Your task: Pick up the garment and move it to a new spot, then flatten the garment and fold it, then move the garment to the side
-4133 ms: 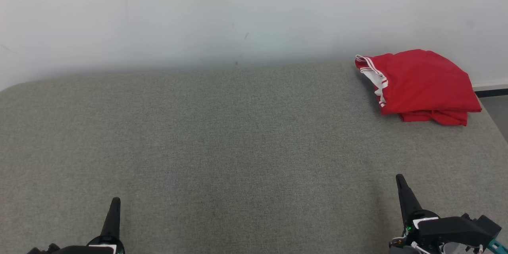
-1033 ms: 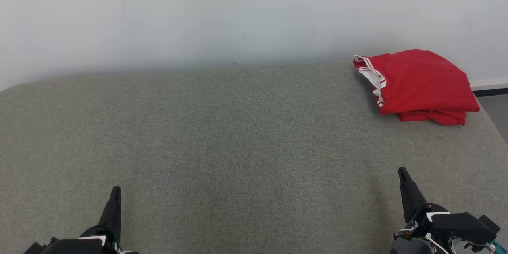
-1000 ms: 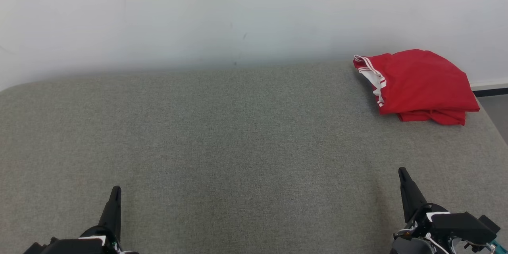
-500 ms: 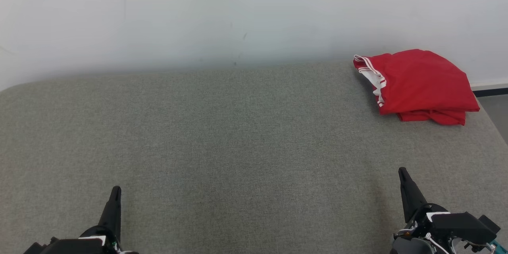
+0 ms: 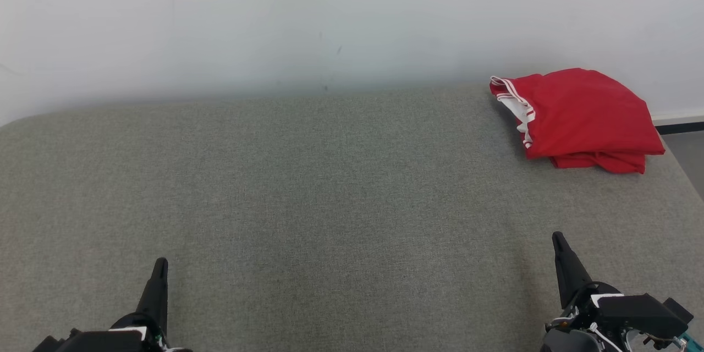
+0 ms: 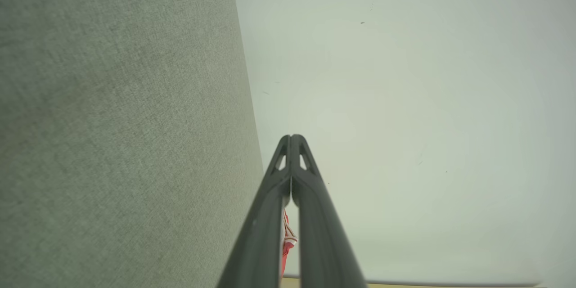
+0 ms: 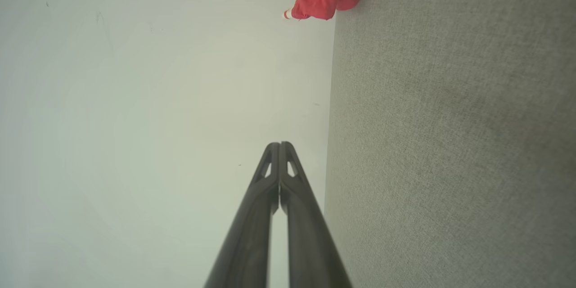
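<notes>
- The red garment (image 5: 583,115) lies folded in a bundle at the far right corner of the grey fabric surface (image 5: 330,203). It sits close against the pale wall (image 5: 330,22), with its white-striped trim turned to the left.
- My right gripper (image 5: 557,237) sits at the lower right of the head view. Its fingers are pressed together with nothing between them. The garment lies almost straight ahead of its tip, well apart from it.
- My left gripper (image 5: 160,262) sits at the lower left, likewise clenched and empty. From there the garment is far across the surface, ahead and off to the right.
- In the right wrist view the closed tips point along the line where the surface meets the wall. The garment shows at the top edge, well beyond them.
- In the left wrist view I catch a sliver of red with white trim through the low gap between the two fingers, far off.
- Neither gripper touches the garment.
</notes>
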